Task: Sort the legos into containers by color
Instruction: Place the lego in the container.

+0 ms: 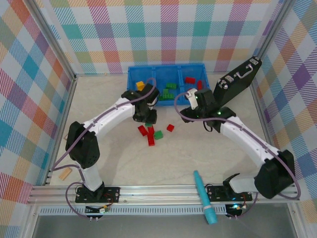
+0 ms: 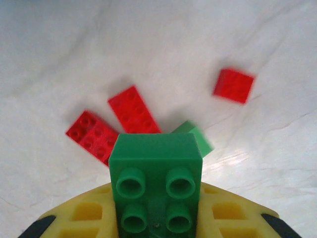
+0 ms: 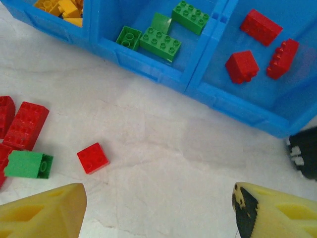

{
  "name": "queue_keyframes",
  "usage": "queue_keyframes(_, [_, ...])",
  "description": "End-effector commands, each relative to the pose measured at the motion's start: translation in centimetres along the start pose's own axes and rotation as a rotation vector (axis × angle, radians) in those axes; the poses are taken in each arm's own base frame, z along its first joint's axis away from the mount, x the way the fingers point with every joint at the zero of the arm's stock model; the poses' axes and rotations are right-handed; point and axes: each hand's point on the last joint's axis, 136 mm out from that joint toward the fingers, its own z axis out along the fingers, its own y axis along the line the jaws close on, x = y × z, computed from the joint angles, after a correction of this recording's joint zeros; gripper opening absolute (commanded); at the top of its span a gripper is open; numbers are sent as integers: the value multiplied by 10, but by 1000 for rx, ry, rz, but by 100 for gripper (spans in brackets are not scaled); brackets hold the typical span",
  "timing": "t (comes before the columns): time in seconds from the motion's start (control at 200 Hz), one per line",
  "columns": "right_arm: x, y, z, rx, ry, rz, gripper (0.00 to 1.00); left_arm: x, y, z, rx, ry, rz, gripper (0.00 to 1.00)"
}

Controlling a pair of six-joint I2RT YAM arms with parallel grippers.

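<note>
Green brick [image 2: 155, 183]: nearest the left wrist camera, studs facing the lens, clamped between the yellow fingers [image 2: 81, 213] of the left gripper [image 2: 156, 215]. The brick is held above the desk [image 2: 163, 44].

Below it on the desk lie two long red bricks [image 2: 133, 110] side by side, a second green brick [image 2: 198, 136] partly hidden behind the held one, and a square red brick [image 2: 234, 85], blurred, set apart to the right.

Right gripper [image 3: 158, 218]: released, fingers spread wide with nothing between them. It hovers over bare desk just in front of the blue tray [image 3: 148, 62].

Blue tray: three compartments side by side at the far edge of the desk.
- Left compartment: yellow bricks [image 3: 62, 7].
- Middle compartment: four green pieces [image 3: 159, 42].
- Right compartment: three red pieces [image 3: 245, 66].

A teal tool [image 1: 204, 197] lies at the near edge by the right arm's base. A black case [image 1: 240, 79] stands to the right of the tray.
</note>
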Motion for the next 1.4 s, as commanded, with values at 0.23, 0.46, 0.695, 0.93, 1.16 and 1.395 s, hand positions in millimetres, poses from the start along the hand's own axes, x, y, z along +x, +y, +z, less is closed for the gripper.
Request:
queue_keyframes(0.23, [68,19,-20,-103,77,234,78,-83,-33,2,3,-91,99,18])
queue_keyframes(0.46, [101,32,-25,-159,123,328,79,-136,-40,27,-5,-172,87,17])
queue_keyframes(0.695, [121,44,-20,-188,181,343,79,-159,-18,59,1,-201,-9,18])
queue_keyframes(0.93, [115,57,-11,-228,173,337,79,-168,-4,80,16,-193,-69,30])
queue_keyframes(1.16, [103,69,-4,-246,155,314,78,-185,2,79,50,-242,-103,48])
queue_keyframes(1.395, [97,91,4,-277,183,244,79,-212,-9,38,114,-370,-107,54])
